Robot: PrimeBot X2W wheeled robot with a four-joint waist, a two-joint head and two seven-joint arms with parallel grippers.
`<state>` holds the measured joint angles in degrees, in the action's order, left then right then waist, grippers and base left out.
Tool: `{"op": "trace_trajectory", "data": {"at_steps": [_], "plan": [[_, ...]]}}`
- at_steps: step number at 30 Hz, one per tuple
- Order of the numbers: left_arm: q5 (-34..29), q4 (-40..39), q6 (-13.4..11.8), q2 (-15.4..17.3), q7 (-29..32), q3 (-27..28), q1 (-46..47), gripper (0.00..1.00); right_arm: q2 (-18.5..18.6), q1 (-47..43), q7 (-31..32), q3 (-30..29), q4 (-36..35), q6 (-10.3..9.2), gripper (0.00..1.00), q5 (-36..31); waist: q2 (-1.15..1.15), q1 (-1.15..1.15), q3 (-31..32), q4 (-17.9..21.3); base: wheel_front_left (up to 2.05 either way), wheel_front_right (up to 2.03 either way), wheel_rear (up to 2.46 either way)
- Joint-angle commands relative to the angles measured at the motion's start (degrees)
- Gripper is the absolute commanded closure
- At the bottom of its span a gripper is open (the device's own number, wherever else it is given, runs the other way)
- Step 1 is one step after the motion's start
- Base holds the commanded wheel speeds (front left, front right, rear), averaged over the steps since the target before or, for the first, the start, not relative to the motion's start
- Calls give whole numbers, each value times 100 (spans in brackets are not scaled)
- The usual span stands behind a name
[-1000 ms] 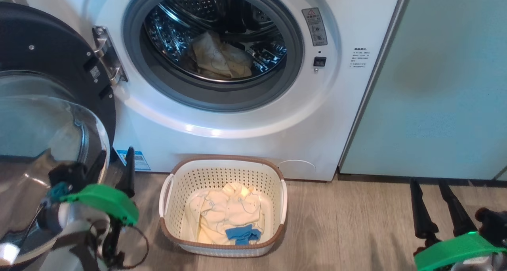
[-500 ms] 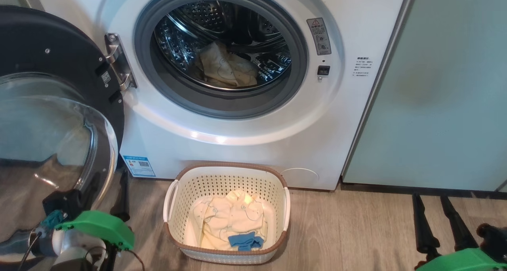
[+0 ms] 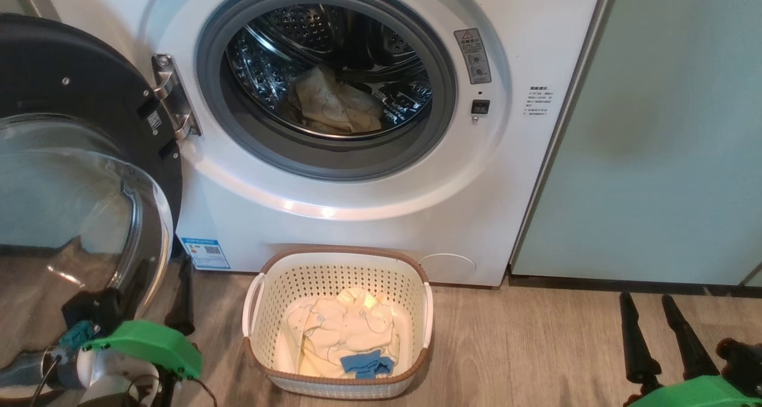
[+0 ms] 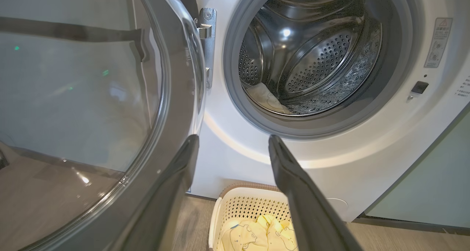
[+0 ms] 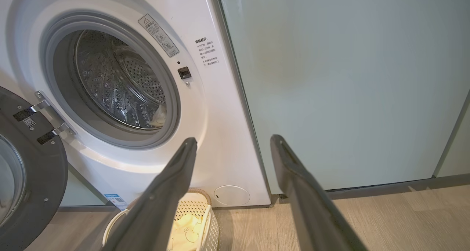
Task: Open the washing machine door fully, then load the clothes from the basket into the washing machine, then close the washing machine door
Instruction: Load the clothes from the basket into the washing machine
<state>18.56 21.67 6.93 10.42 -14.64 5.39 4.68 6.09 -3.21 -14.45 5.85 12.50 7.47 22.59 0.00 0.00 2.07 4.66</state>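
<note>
- Nearest, low left: left end effector, fingers spread wide, nothing between them, hanging just beside the bulging porthole of the washing machine door.
- Danger right there: a careless swing toward the laundry, a finger rapping the glass or nudging that door back toward the opening.
- Low right: right end effector, likewise spread and empty, above the wooden floor, well apart from the load. A long reach across from there, with a chance of crossing the other arm.
- Next out: the basket on the floor, just in front of the washing machine. Light-looking plastic, likely to skid or tip if hooked by the rim or a white handle instead of cloth.
- Inside it: the clothes, a cream bear-print heap with a small blue piece at the near edge. Easy to pinch just one layer, trail a sleeve, or leave the blue scrap behind.
- Further back: door swung open to the left on its steel hinge. Judged mid-load, closing not yet due.
- Then the grey gasket: a lip to catch a dragging garment, and any cloth left across it a likely block to the latch.
- Deepest: steel drum, one cream garment lying at the bottom. Too shallow a drop, and the next piece sliding back out over the lip.
</note>
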Motion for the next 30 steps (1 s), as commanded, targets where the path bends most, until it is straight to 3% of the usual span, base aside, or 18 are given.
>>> {"op": "trace_trajectory", "data": {"at_steps": [1,30], "plan": [[-58,-181,6,127,-36,231,199,0,66,162,-55,98,-165,2,0,-45,0,0,-3,-4,0,0,0],[-104,-210,34,48,-36,131,118,0,69,193,-55,93,-168,2,0,-39,0,0,-22,0,0,0,0]]}}
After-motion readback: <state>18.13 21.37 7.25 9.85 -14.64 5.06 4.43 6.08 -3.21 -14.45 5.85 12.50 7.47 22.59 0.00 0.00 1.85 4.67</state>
